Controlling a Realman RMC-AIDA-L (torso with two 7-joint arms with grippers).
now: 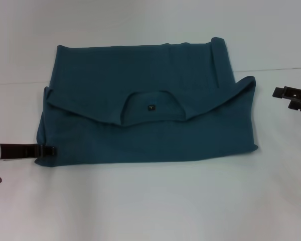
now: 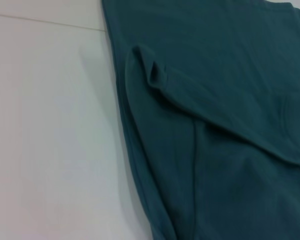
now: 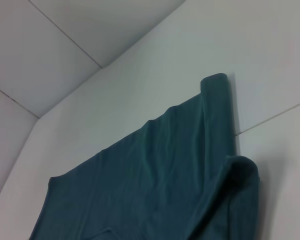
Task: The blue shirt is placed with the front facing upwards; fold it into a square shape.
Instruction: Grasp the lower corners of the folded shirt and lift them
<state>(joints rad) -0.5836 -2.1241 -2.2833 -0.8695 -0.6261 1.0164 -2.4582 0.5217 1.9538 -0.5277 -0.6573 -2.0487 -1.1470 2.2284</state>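
At the near-left hem our left gripper [image 1: 47, 150] touches the blue shirt [image 1: 150, 115], lying half-folded mid-table; we cannot tell its jaws. Farther right, our right gripper [image 1: 295, 98] hangs clear, its jaws wide open. Next we likely fold sideways.

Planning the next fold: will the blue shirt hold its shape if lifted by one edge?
Probably not. The blue shirt looks soft: its folded edges curl and bulge, so it would likely droop. Lying flat in layers on the table, it won't roll but may unfold.
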